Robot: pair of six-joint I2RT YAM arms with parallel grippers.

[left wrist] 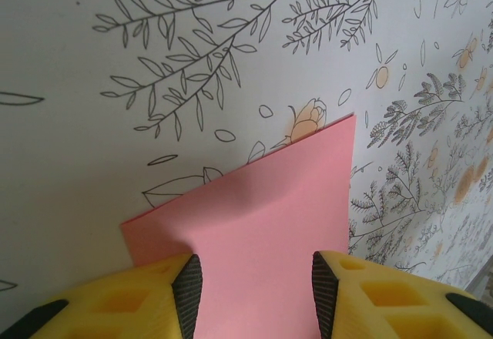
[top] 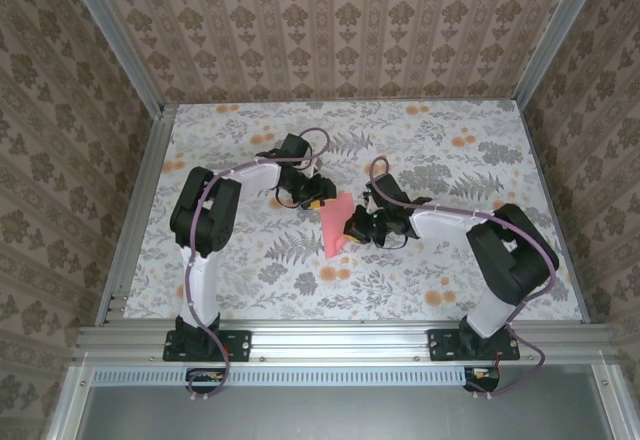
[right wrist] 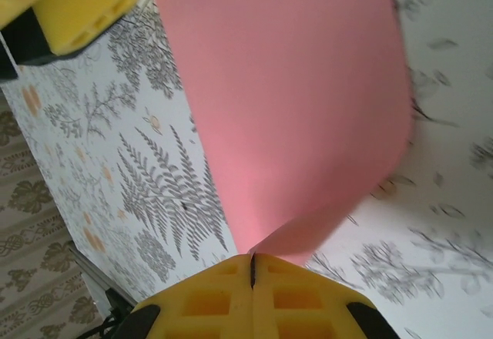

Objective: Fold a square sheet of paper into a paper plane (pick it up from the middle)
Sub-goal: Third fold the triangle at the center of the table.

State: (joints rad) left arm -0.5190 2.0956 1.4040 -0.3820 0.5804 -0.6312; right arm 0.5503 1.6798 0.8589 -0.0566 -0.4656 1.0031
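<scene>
Where the right gripper (right wrist: 253, 260) meets the paper (right wrist: 293, 100), its two yellow fingers are pressed flat together on a narrow bit of the pink edge. From that pinch the sheet swells up and away from the fingers in a soft curve. How much of it sits inside the pinch is hidden. The far part is cut off by the top of the right wrist view, and its right side is blurred. Beyond the sheet, up and left of the right gripper, a yellow finger (right wrist: 73, 4) of the other arm pokes in, mostly out of frame. The left gripper (left wrist: 256, 277) stands partly apart, and the paper (left wrist: 262, 216) runs through the gap and on ahead of it over the flowered table (left wrist: 115, 146). A lower layer slips out of sight behind the left-hand pad, and I cannot tell whether either pad touches the sheet. From above, the paper (top: 335, 228) is a small pink wedge between the left gripper (top: 318, 203) and the right gripper (top: 352, 228). Its folds are too small to make out there.
</scene>
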